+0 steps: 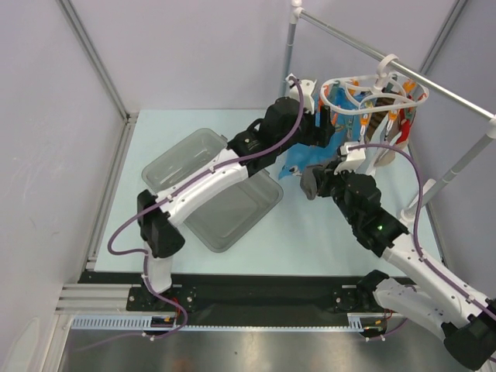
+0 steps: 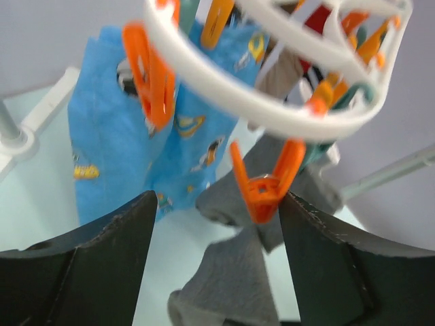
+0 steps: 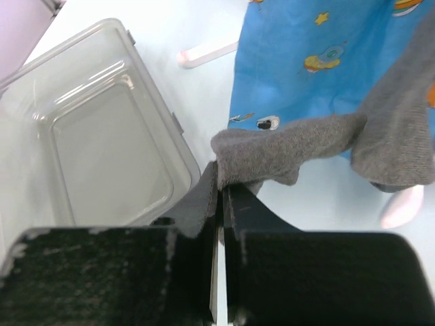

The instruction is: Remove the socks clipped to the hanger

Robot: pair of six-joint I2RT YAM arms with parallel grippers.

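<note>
While the left gripper (image 2: 216, 204) stands with its fingers well apart in the left wrist view, an orange clip (image 2: 262, 193) hangs between them from the white hanger (image 2: 224, 88), close to the right-hand finger, contact not certain. The grey sock (image 2: 231, 285) is off that clip, held only by the right gripper; a blue printed cloth hangs just behind, on another orange clip. Right wrist view: right gripper (image 3: 221, 187) pressed together on a fold at the lower end of the grey sock, fabric bunched above the fingertips, blue cloth behind it. A clear tub (image 3: 109, 156) sits just beside the gripper, bare plastic floor, no sock in it. Top view: hanger hooked on the silver rail (image 1: 449, 97) at the far right, both arms reaching under it; the tub (image 1: 180, 153) lies on the left, nothing visible inside, though the left arm covers part of it. Judgement: the grey sock has just been freed, the right gripper holding it and the left opening to back off the clip. Next move calls for the left fingers to move away from the clip, with the right carrying the grey sock to the tub; the blue cloth, striped and other socks remain clipped, so task is early
</note>
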